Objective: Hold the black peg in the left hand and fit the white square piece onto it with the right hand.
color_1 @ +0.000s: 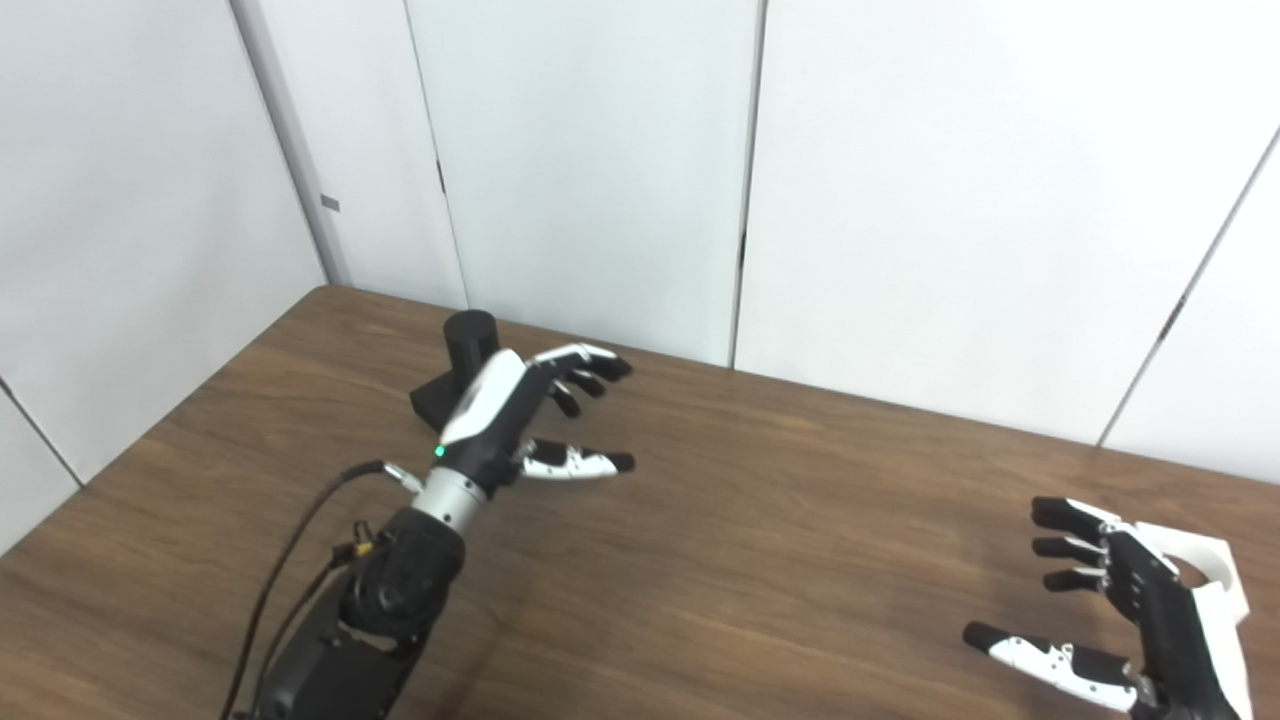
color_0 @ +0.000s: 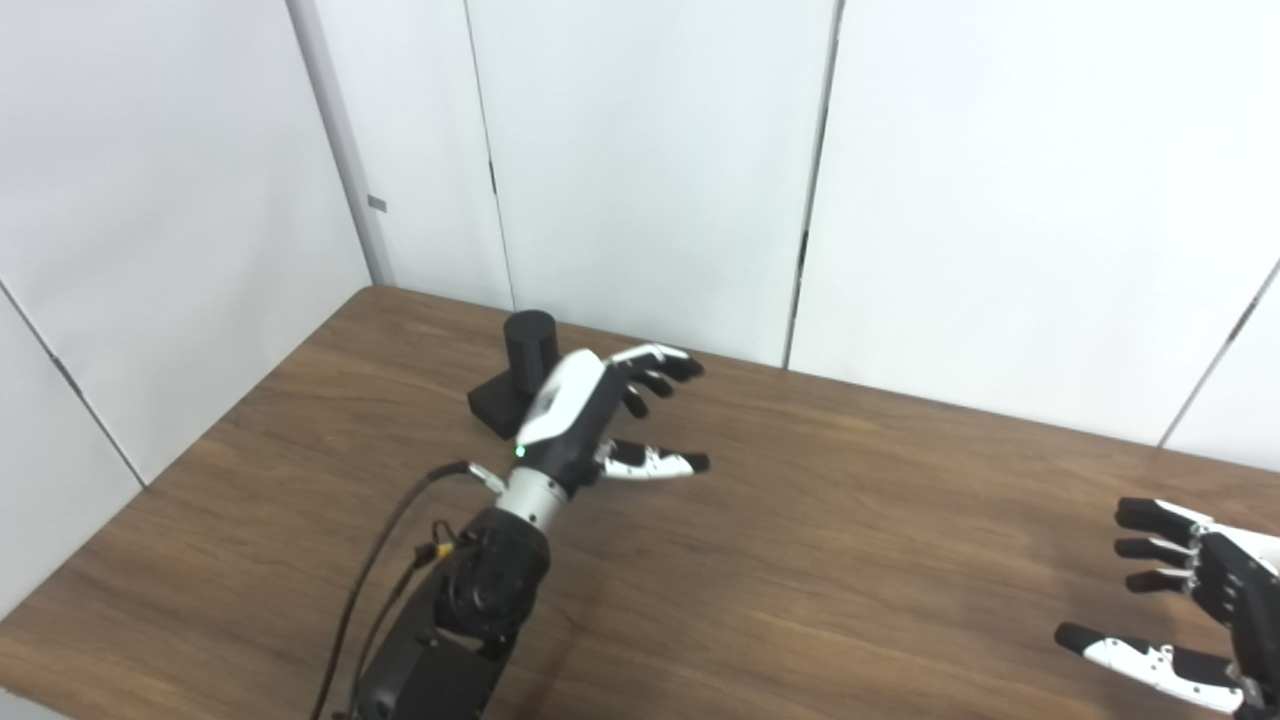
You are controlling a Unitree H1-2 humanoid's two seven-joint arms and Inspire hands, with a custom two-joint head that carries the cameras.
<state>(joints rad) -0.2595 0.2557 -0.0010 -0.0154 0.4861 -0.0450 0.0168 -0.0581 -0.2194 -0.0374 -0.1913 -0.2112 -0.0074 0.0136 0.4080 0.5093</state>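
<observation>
The black peg [color_0: 528,352], a short upright cylinder on a flat black base [color_0: 492,405], stands on the table near the back left. My left hand [color_0: 592,410] hovers just to its right and in front, open, fingers spread and pointing right, holding nothing. The white square piece [color_1: 1212,575] lies on the table at the far right, mostly hidden behind my right hand [color_1: 1120,610]; a round hole shows in it. That hand is open, fingers apart and pointing left, just in front of the piece and empty.
The brown wooden table [color_0: 850,520] ends at white wall panels [color_0: 650,150] along the back and left. A black cable [color_0: 370,570] runs along my left forearm.
</observation>
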